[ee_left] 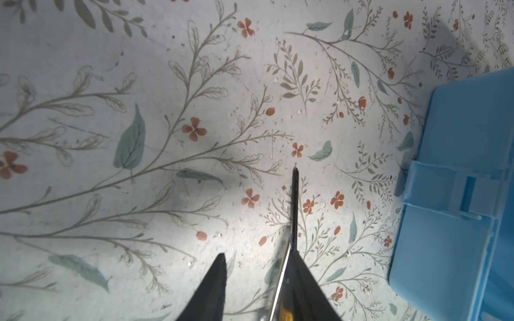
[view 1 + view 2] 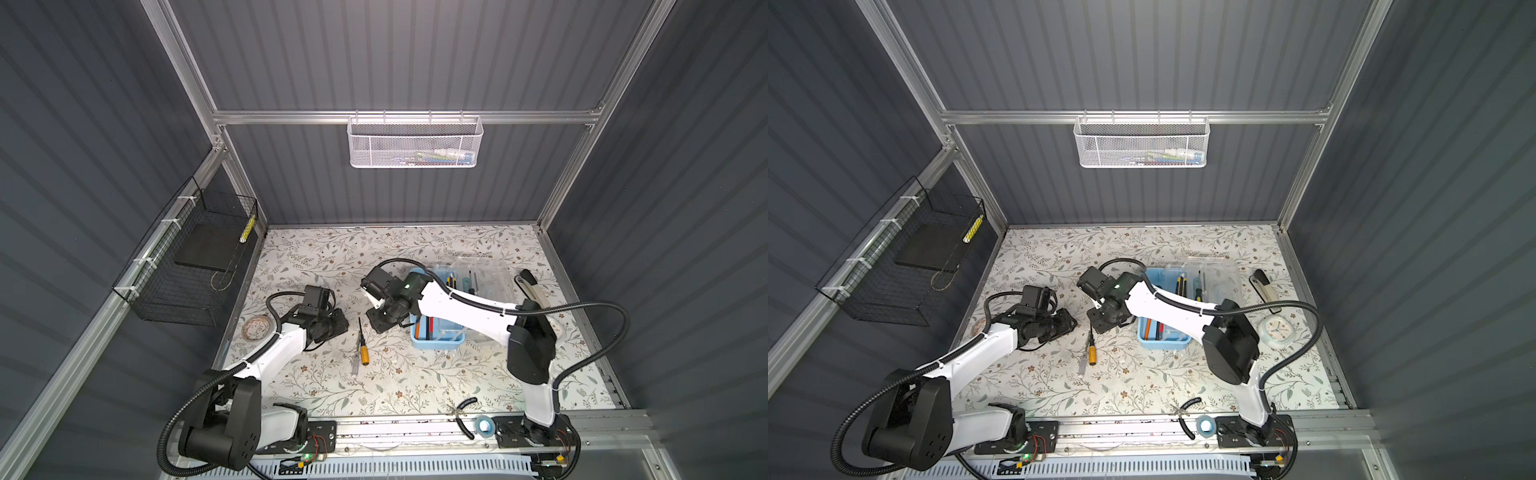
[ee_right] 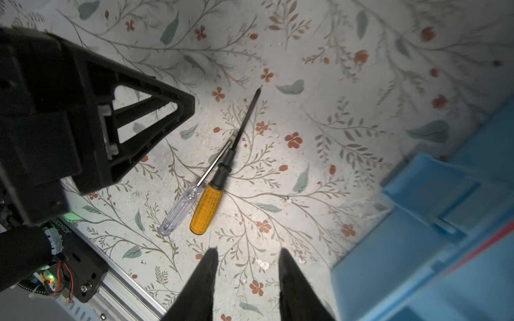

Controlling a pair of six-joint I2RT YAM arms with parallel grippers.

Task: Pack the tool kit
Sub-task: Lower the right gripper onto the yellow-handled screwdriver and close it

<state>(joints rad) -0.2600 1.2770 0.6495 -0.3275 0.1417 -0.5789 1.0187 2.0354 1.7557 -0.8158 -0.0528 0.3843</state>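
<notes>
An orange screwdriver [image 3: 219,178] and a clear screwdriver [image 3: 192,191] lie side by side, touching, on the floral table [image 3: 333,83]. The right gripper [image 3: 247,253] hovers near their handles, jaws apart, empty. The left gripper [image 3: 180,108] hangs beside the shafts; the blue box [image 3: 417,250] sits near

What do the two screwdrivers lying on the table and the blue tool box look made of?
Orange-handled screwdriver: matte, grid-textured handle, likely plastic or rubber, with a black collar and a dark metal shaft.
Clear-handled screwdriver: transparent, glossy plastic handle with a bright, steel-looking shaft.
Light-blue tool box: opaque moulded plastic with a smooth satin finish. Its latch looks like the same plastic.
</notes>
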